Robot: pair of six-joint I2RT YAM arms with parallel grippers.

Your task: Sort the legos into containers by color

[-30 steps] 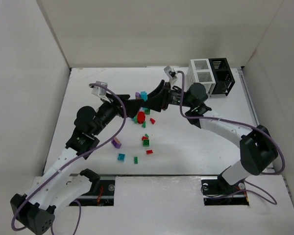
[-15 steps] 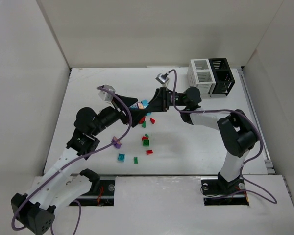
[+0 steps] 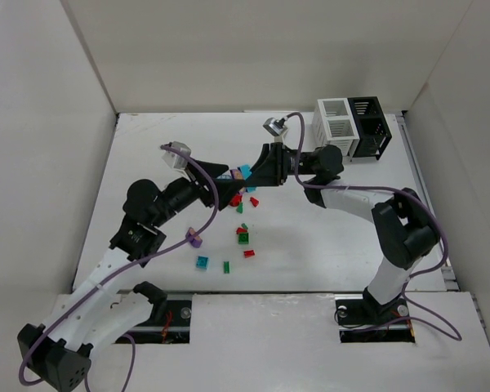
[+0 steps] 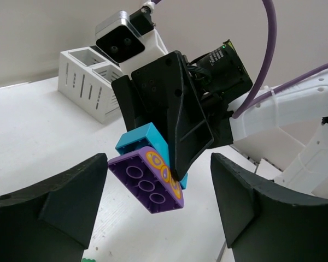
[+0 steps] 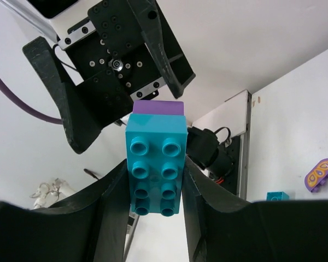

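Note:
My right gripper (image 5: 156,188) is shut on a teal lego (image 5: 156,164) and holds it in the air; the same teal lego (image 3: 244,171) shows in the top view. A purple lego (image 4: 147,183) with orange markings is stuck to its far side. My left gripper (image 4: 158,188) faces it, open, with one jaw on each side of the purple lego and a gap on both sides. More legos lie on the table below: red (image 3: 236,196), green (image 3: 243,238), teal (image 3: 202,261), purple (image 3: 194,238). The containers, a white bin (image 3: 336,124) and a black bin (image 3: 369,122), stand at the back right.
White walls (image 3: 82,82) enclose the table on three sides. Both arms reach towards the middle back, their purple cables (image 3: 204,175) looping above them. The white bin (image 4: 90,82) stands behind the right gripper in the left wrist view.
The two grippers have come together above the legos. The left jaws have narrowed around the purple lego. The right arm's elbow has swung; its grip on the teal lego is unchanged.

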